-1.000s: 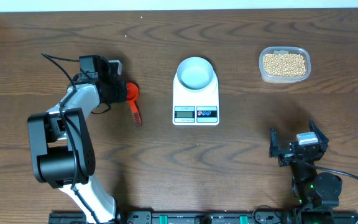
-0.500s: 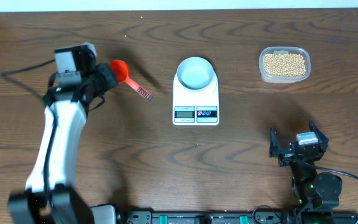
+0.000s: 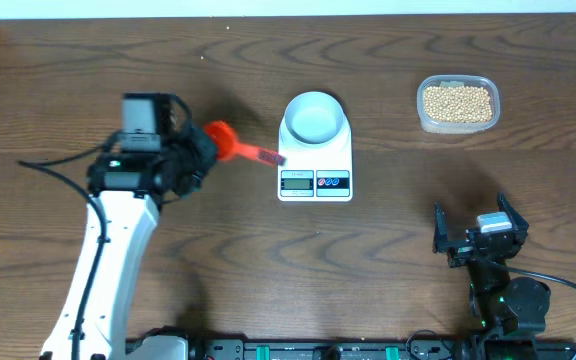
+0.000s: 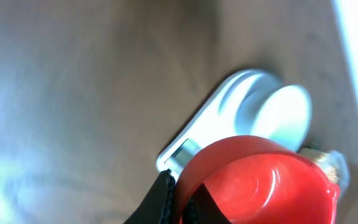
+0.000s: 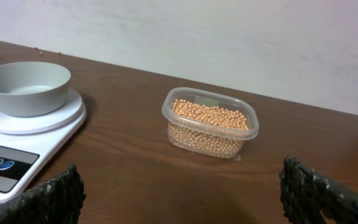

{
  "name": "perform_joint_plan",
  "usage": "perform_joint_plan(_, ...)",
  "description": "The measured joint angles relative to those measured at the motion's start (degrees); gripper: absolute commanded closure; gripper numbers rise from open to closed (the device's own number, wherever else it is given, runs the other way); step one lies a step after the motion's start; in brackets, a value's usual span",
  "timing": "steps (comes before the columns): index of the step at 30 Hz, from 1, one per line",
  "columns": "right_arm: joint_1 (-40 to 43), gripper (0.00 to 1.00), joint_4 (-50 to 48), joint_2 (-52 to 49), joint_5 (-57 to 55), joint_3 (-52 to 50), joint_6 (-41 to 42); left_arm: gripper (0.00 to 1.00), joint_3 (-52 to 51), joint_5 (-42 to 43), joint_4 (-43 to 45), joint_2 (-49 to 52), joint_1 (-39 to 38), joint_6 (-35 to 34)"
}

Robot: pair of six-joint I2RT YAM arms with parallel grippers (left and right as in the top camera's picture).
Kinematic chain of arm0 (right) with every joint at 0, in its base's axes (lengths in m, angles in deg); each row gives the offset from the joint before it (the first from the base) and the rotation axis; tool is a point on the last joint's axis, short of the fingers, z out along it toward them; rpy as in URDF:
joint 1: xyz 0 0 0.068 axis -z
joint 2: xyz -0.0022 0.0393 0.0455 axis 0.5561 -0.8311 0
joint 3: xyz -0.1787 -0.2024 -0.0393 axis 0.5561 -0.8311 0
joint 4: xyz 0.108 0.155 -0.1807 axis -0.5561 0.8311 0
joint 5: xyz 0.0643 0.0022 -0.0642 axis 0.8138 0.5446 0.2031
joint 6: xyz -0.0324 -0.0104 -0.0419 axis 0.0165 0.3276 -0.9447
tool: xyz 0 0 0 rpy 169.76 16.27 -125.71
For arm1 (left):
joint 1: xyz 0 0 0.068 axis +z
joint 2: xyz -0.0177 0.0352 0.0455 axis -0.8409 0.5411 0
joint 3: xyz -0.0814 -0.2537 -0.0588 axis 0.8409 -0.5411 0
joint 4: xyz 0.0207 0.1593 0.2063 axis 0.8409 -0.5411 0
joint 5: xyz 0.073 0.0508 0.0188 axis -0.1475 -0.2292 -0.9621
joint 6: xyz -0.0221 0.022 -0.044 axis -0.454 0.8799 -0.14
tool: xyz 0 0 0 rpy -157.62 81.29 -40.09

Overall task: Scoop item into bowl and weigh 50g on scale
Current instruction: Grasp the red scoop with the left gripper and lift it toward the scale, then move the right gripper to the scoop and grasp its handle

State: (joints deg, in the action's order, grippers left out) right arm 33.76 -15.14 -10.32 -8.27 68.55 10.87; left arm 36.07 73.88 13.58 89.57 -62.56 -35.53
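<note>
Open tabletop point(image 3: 388, 240) between scale point(image 3: 315, 160) and container point(image 3: 457, 128); red scoop point(image 3: 220, 140) at scale's left

A robotics lab or test bench is suggested: a left arm point(image 3: 108, 250) and a right arm point(image 3: 508, 298) are mounted by a black equipment rail point(image 3: 298, 351) at the edge of a dark wood-grain table point(image 3: 368, 250), and a bare white wall point(image 5: 229, 37) is seen behind it.

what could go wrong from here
Red plastic scoop, shut in the left jaws, has its handle tip by the flat white digital scale's edge; it could knock the scale or the small white bowl on it.
The beige beans lie in a clear plastic container beyond the scale, so reaching them means crossing the bowl.
</note>
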Motion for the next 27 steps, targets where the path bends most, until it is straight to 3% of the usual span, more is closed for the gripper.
perform_joint_plan(6,0.0,0.01,0.0,0.0,0.0,0.0,0.0,0.93,0.0,-7.8,-1.7,0.0,-9.6,-9.0)
perform_joint_plan(14,0.0,0.01,0.0,0.0,0.0,0.0,0.0,0.93,0.0,-12.5,-0.1,0.1,-18.9,-12.0)
perform_joint_plan(27,0.0,0.01,-5.4,0.0,6.8,-0.1,0.6,0.93,0.0,-15.3,3.5,3.9,-21.5,-12.2)
